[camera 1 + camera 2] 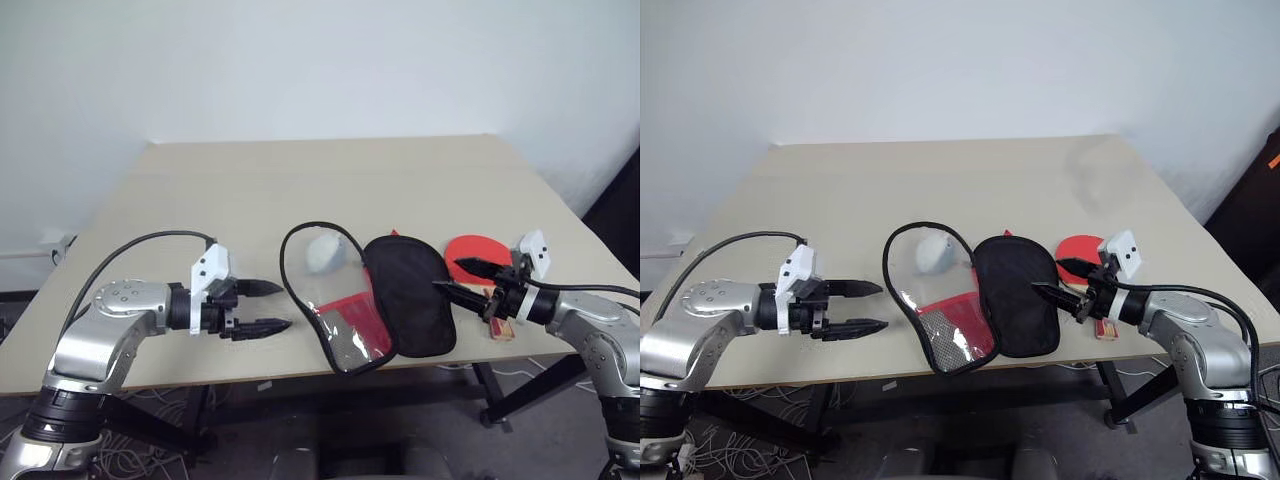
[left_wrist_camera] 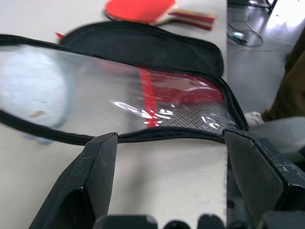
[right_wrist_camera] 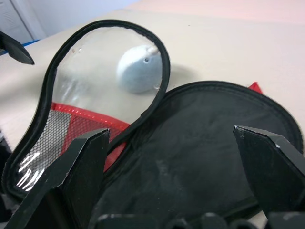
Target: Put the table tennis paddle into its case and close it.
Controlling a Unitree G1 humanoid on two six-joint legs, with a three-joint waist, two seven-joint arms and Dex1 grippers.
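Paddle (image 1: 468, 250) flat near table (image 1: 300, 175) right edge, just behind right gripper (image 1: 466, 278); case (image 1: 385, 295) spread open at front edge. Both grippers empty, left gripper (image 1: 262, 306) part open, right wide. Probably light, stiff: best pinched by handle. Case soft, floppy.

Soft, even daylight-like light fills the room, leaving the pale table (image 1: 300, 180) almost shadowless. White glare streaks the case (image 2: 157, 112) on its clear window. In the wrist views, the near black fingers (image 3: 81, 176) look blurred and oversized.
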